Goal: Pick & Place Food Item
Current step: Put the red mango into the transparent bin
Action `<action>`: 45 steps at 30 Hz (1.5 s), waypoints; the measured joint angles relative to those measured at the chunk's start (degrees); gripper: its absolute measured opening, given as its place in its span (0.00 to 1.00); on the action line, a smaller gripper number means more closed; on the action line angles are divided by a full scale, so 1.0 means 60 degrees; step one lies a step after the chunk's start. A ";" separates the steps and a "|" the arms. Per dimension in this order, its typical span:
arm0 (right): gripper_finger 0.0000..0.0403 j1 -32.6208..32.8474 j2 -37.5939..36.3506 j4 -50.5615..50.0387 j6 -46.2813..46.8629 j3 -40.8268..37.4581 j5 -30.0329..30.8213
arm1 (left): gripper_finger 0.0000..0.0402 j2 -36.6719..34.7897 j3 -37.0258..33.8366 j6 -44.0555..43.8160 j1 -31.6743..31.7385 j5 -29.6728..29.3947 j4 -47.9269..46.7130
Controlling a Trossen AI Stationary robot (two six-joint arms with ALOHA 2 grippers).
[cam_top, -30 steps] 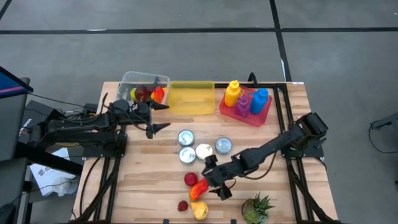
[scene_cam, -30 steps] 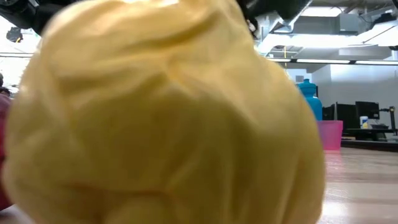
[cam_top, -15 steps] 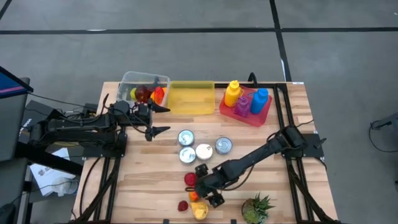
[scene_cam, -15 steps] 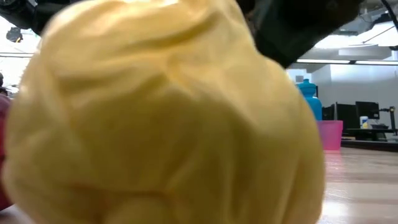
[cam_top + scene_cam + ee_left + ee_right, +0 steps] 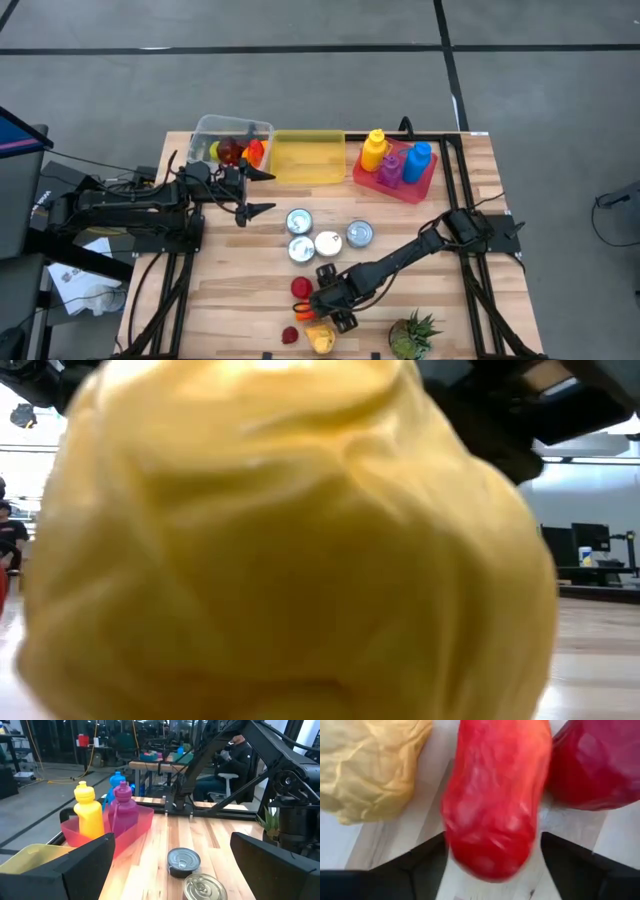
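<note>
Pepper (image 5: pixel 495 800) fills right wrist view between fingers (image 5: pixel 415 865); overhead hides it.

Right arm stretched low toward near table edge, right gripper (image 5: pixel 322 312) pointed down, fingers (image 5: pixel 427 855) apart. Left arm waiting at far left, left gripper (image 5: pixel 252 190) open.

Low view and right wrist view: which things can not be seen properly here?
- Low view: a yellow food item right at the lens hides the table.
- Right wrist view: the red-orange food item fills the frame, its far end cut off; whether the right hand grips it is unclear.
- High view: can labels too small.
</note>
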 joint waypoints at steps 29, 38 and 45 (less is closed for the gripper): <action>0.88 -0.0313 -0.0093 -0.1301 0.0955 0.0569 -0.0042 | 0.96 0.0003 0.0000 0.0002 0.0000 -0.0007 -0.0024; 0.80 -0.0240 -0.0095 -0.1306 0.0851 0.0663 -0.0519 | 0.96 0.0003 0.0000 0.0001 0.0000 -0.0007 -0.0045; 0.80 -0.0124 -0.0095 -0.0660 0.0740 0.0663 -0.0548 | 0.96 -0.0001 0.0000 0.0004 0.0000 -0.0007 -0.0082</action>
